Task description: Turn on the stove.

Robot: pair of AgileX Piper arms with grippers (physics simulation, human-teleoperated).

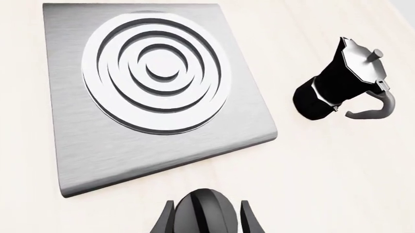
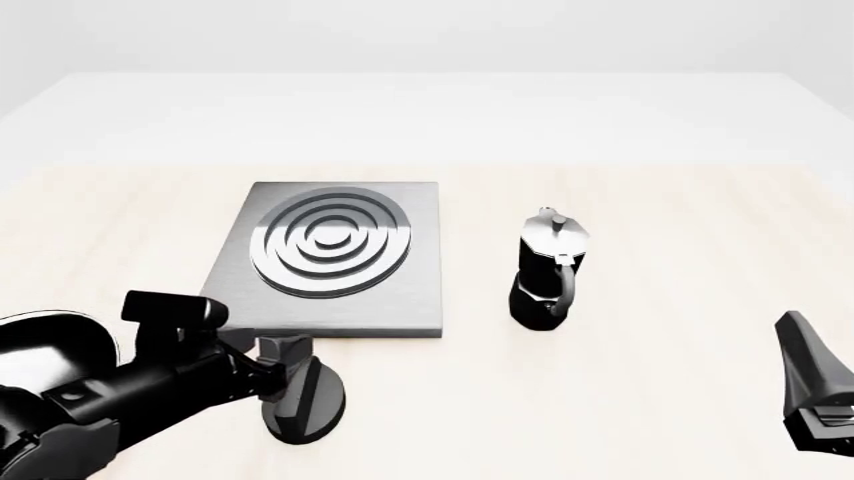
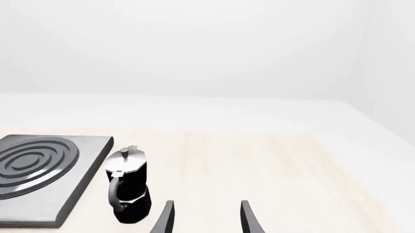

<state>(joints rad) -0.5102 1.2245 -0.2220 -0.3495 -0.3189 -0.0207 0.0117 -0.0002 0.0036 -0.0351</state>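
The stove (image 2: pixel 347 262) is a flat grey metal slab with silver concentric burner rings; it also shows in the left wrist view (image 1: pixel 152 92) and at the edge of the right wrist view (image 3: pixel 45 170). Its separate black ridged knob (image 2: pixel 304 402) stands on the table just in front of the slab. My left gripper (image 2: pixel 294 378) is open, with a finger on each side of the knob (image 1: pixel 206 209) and a thin gap showing on both sides. My right gripper (image 2: pixel 814 395) is open and empty at the near right, well away from the stove; its fingers (image 3: pixel 167 218) hold nothing.
A black-and-silver moka pot (image 2: pixel 547 272) stands upright to the right of the stove, handle toward me; it also shows in the left wrist view (image 1: pixel 343 82) and the right wrist view (image 3: pixel 128 187). Pale wooden tabletop (image 2: pixel 667 220) extends to the right and behind.
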